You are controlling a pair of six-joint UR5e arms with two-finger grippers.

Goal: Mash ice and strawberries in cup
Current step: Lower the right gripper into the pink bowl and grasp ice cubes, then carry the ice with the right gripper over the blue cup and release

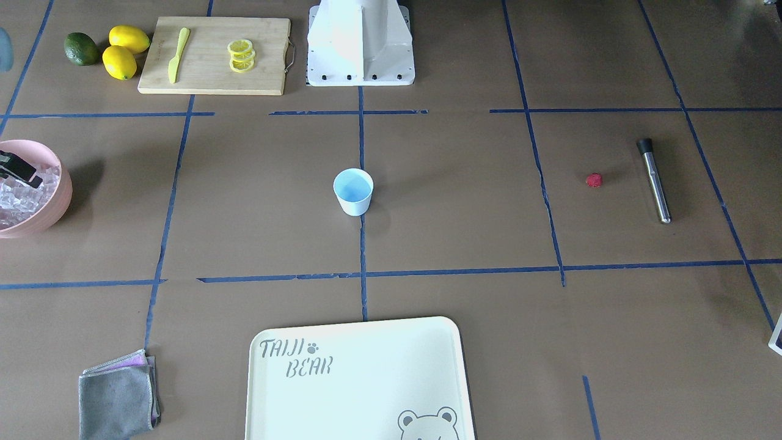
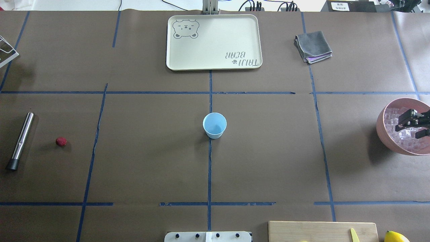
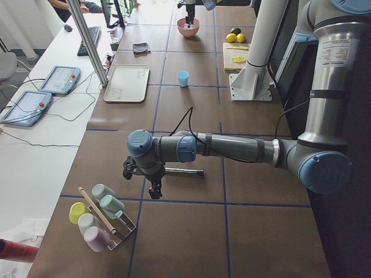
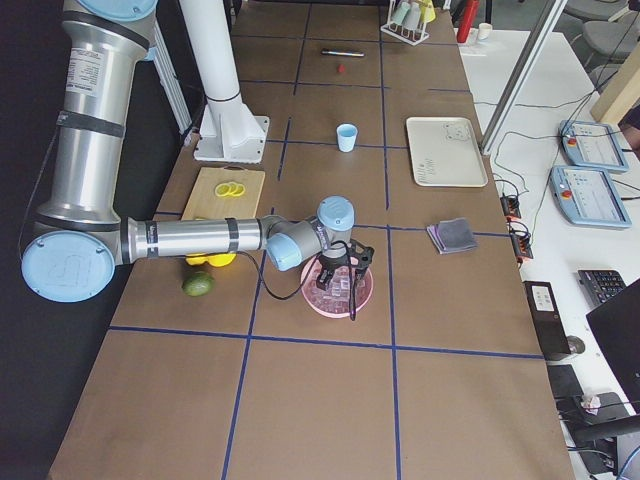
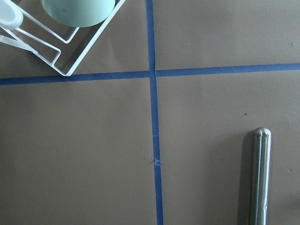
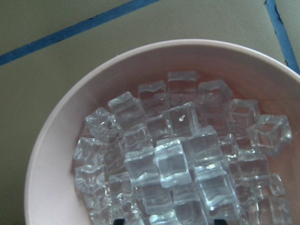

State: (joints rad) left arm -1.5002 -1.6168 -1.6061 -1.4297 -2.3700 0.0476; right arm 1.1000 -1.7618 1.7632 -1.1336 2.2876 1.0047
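The light blue cup (image 2: 214, 125) stands upright at the table's centre and looks empty; it also shows in the front view (image 1: 353, 191). The ice (image 6: 173, 159) fills a pink bowl (image 2: 383, 131) at the robot's right edge. My right gripper (image 2: 411, 122) hangs just above the ice, open, with only its fingertips showing at the bottom of the right wrist view. The red strawberry (image 2: 61, 141) lies far to the left, beside a metal muddler (image 2: 20, 141). My left gripper (image 3: 142, 180) hovers over the table beyond the muddler (image 5: 259, 178); it is open.
A cream tray (image 2: 174, 40) and a folded grey cloth (image 2: 313, 46) lie on the far side. A cutting board (image 1: 214, 79) with lemon slices and a yellow knife, lemons (image 1: 125, 49) and an avocado sit by the robot base. A white wire cup rack (image 5: 56, 61) is near the left gripper.
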